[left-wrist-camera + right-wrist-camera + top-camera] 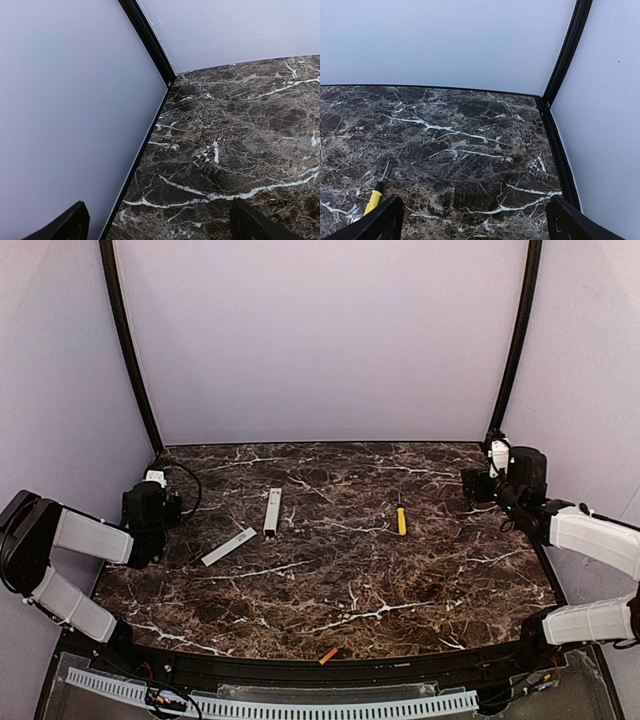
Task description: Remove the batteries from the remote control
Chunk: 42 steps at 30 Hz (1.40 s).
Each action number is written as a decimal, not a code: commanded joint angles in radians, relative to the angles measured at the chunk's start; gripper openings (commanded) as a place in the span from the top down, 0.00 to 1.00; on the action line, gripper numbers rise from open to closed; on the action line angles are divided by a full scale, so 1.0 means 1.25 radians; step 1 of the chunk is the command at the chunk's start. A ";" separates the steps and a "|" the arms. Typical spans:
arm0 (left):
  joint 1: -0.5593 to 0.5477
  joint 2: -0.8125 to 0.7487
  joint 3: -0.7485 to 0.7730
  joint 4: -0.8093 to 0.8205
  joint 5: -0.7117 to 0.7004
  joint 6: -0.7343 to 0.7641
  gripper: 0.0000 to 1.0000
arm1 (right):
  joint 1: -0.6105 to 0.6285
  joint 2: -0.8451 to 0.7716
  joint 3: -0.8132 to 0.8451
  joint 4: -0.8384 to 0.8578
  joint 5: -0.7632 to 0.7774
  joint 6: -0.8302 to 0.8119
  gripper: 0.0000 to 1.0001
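Judging from the top view, unloading looks late-stage or done. The remote control (272, 511) lies on the marble table (420, 580) left of centre, pointing lengthwise toward the back wall. Its cover strip (229, 547) is off and lies just to its near-left. One orange battery (328, 655) sits well away on the dark rim at the table's near edge, where it could roll off. Cannot tell if the remote's bay holds a second cell, too small. The left gripper (152, 505) hangs at the left edge, near the cover strip but touching nothing. The right gripper (497, 475) is by the back right corner, well apart from the task things, with a yellow screwdriver (401, 521) between it and the remote. Next move, if a cell is left: one arm pins the remote and the other comes in across the middle, which has plenty of open room. Walls and black corner posts are close to both wrists, so swing inward first. In the left wrist view the fingers (70, 227) sit at the bottom corners, spread wide with nothing between them. Only bare marble, the left wall and a black post (150, 40) show, and the remote is not in view. In the right wrist view the fingers (375, 225) are likewise wide apart and empty, the screwdriver lies just beyond the left one, and the right wall is close. Remote and battery are out of this view.
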 commanded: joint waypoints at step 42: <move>0.149 0.117 -0.128 0.344 0.408 -0.072 0.02 | -0.274 0.350 -0.275 0.814 -0.369 -0.061 0.01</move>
